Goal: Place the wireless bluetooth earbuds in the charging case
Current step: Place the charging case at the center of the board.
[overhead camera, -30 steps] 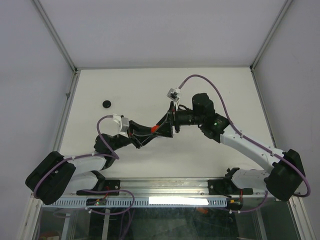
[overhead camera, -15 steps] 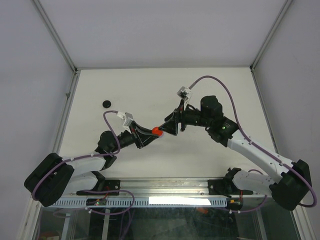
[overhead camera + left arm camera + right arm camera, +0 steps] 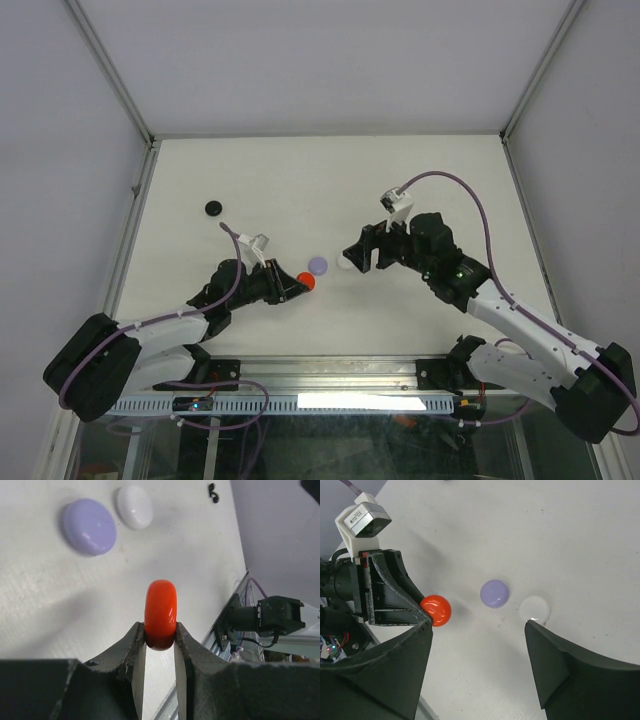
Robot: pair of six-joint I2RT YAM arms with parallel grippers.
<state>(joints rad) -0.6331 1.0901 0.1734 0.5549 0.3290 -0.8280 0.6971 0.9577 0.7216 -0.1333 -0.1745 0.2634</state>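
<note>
Left jaws clamp the red piece [image 3: 160,614] edge-on near the surface [image 3: 420,180]; right jaws stand apart over the white piece [image 3: 535,608] (purple piece [image 3: 494,593] beside it). Centre them squarely before closing.

no text, label, brand, number or sign can be read in any view, and the small black squiggle [image 3: 214,493] on the table [image 3: 45,605] in the left wrist view is too small to tell as a character.
</note>
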